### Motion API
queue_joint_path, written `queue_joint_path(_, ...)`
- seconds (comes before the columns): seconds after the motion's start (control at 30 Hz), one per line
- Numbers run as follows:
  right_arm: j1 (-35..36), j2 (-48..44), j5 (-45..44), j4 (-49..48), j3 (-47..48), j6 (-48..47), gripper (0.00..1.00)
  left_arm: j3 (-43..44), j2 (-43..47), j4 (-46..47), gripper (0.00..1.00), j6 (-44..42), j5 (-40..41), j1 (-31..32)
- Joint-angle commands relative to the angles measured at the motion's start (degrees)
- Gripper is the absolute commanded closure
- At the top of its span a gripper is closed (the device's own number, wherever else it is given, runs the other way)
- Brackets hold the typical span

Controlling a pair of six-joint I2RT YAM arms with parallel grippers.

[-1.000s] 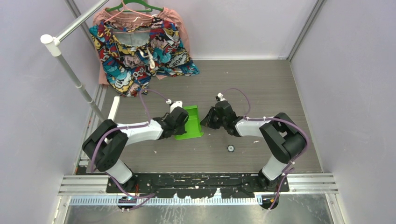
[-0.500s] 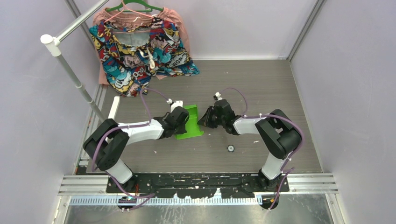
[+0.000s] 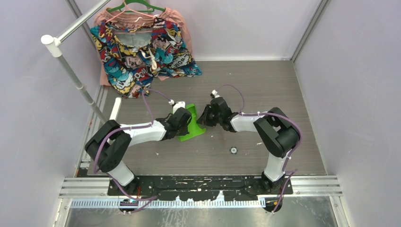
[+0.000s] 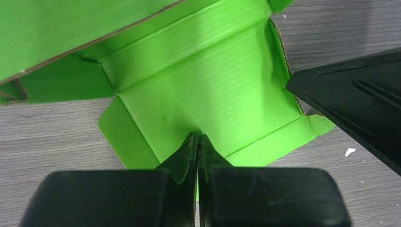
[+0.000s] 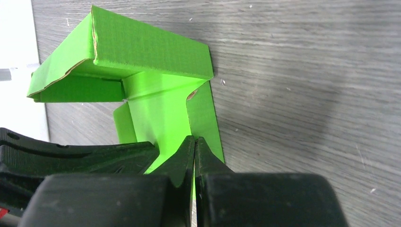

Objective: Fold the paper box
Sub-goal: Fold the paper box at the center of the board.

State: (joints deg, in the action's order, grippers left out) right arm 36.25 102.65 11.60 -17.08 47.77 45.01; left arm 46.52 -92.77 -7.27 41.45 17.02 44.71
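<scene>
Left wrist: paper box (image 4: 208, 90) against pincer (image 4: 197, 138)

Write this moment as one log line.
paper box: partly folded | left gripper: shut, tips on box | right gripper: shut, tips on box

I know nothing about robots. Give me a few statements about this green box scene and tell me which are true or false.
The paper box is lime green. True.
Both end effectors stand wide open. False: the left end effector and right end effector are shut.
The box sits between the two end effectors. True.
Clothing covers the box. False: the patterned garment is at the far left corner, apart from it.
</scene>
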Motion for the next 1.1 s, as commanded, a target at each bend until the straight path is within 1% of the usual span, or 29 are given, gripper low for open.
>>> queue_joint_path(0.0, 3.9, 2.8, -3.8, 9.9, 4.4, -3.7, 0.99, -0.7, -2.8, -1.7, 1.0, 0.0, -3.0, 0.5)
queue_joint_path(0.1, 6.3, 4.5, -9.0, 18.1, 7.8, -6.5, 0.99, -0.8, -2.8, -1.6, 1.0, 0.1, -3.1, 0.6)
queue_joint_path(0.2, 8.0, 6.5, -11.3, 21.1, 9.6, -7.5, 0.99, -0.8, -2.8, -1.6, 1.0, 0.1, -3.1, 0.6)
queue_joint_path(0.27, 8.8, 7.4, -11.3, 21.8, 10.2, -7.8, 0.99, -0.8, -2.7, -1.7, 1.0, 0.1, -3.1, 0.6)
queue_joint_path(0.33, 9.5, 8.4, -13.5, 22.4, 10.7, -8.1, 0.99, -1.0, -2.6, -1.7, 1.0, 0.1, -3.1, 0.6)
queue_joint_path(0.83, 13.0, 14.8, -16.1, 26.1, 12.9, -8.7, 0.99, -1.0, -2.3, -1.7, 1.0, 0.2, -3.1, 0.7)
queue_joint_path(0.93, 13.1, 14.7, -16.0, 26.3, 12.7, -8.6, 0.99, -1.0, -2.3, -1.8, 1.0, 0.3, -3.0, 0.8)
queue_joint_path(1.07, 13.1, 10.8, -15.4, 23.8, 10.8, -8.1, 0.99, -1.0, -2.3, -2.0, 1.0, 0.2, -2.9, 0.8)
